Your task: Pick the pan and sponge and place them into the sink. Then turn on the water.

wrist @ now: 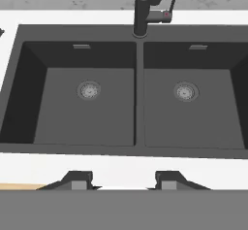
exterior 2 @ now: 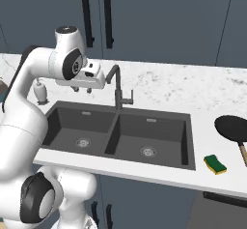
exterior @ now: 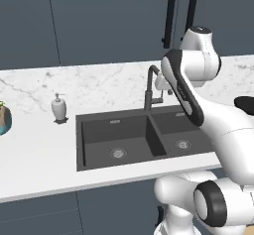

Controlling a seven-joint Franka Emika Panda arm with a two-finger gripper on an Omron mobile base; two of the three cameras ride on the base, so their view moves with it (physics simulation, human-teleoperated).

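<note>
The sink [exterior 2: 120, 131] sat in the white counter [exterior: 39, 154], both basins bare, with the faucet [exterior 2: 117, 90] rising behind its centre divider. The pan [exterior 2: 232, 129] lay on the counter to the sink's right, and the sponge [exterior 2: 215, 164] lay just nearer than it, close to the counter's front edge. The gripper [wrist: 124, 181] hung above the sink's near edge, its fingers spread wide and holding nothing.

Arm [exterior 2: 29, 107] – glossy white, rounded shells w/ dark grey/black joint bands and round end caps. Black strip runs along one link in left base view. Boxy white hand, gripper [exterior 2: 82, 90] w/ two small dark fingertips [wrist: 77, 179], grey-faced, wedge-shaped.
</note>
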